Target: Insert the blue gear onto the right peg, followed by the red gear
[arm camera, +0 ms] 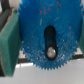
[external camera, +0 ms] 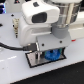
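Observation:
The blue gear (arm camera: 47, 20) fills the wrist view, toothed rim showing along the bottom and lower sides. Through its centre hole (arm camera: 50, 40) I see the long dark shape of the right peg (arm camera: 50, 51). In the exterior view my gripper (external camera: 51, 51) hangs straight down over the grey, black-rimmed plate (external camera: 35, 61), shut on the blue gear (external camera: 52, 55) just above the plate. The peg itself is hidden there by the gear and hand. A small red shape (external camera: 75, 37) shows beside the arm at the exterior view's right; it is too hidden to tell whether it is the red gear.
A green finger pad of my gripper shows beside the gear in the wrist view. The arm's large white body (external camera: 42, 22) covers most of the exterior view. A black cable (external camera: 12, 46) runs across the white table from the exterior view's left.

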